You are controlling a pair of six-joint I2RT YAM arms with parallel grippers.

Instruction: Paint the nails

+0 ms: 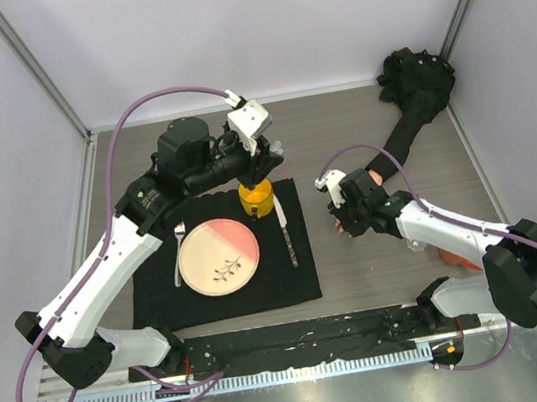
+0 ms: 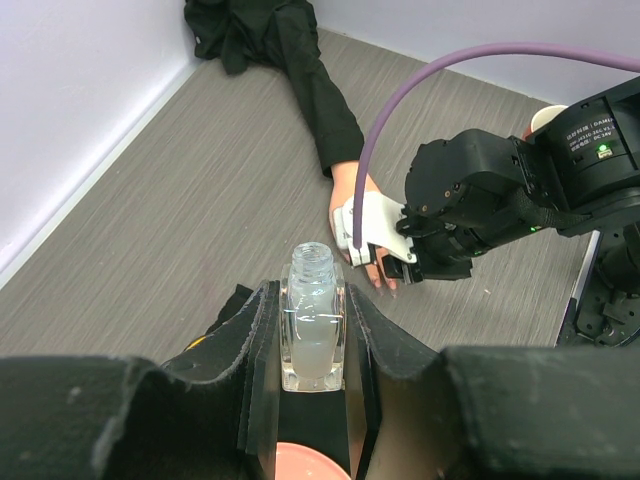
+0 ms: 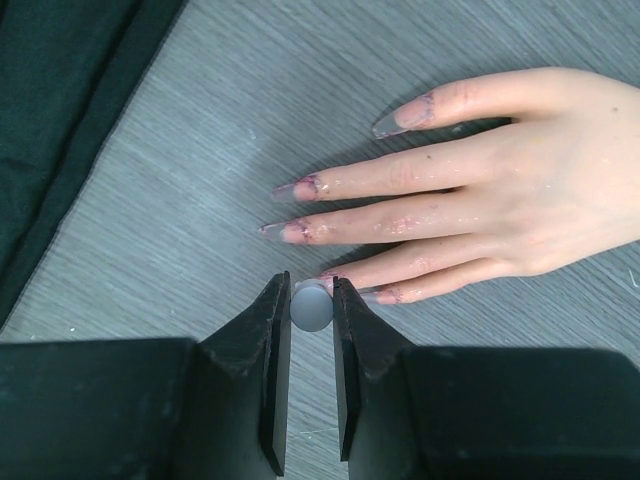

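While the left gripper (image 2: 310, 300) hangs over the far edge of the black mat (image 1: 162, 298) on the left half of the bench, its jaws are pinched on the small clear bottle (image 2: 312, 345), which stands upright with its neck uncapped. Right of the bench's middle, the right gripper (image 3: 310, 292) is clamped on a round grey cap (image 3: 312, 306); the brush below it is hidden. It sits just over the fingertips of the mannequin hand (image 3: 520, 200), which lies flat with its black sleeve (image 1: 410, 129) running to the far right corner. The nails (image 3: 300, 187) carry smeared purplish colour. This looks like the brushing step. The next move calls for a light, short stroke along one nail, staying off the skin.
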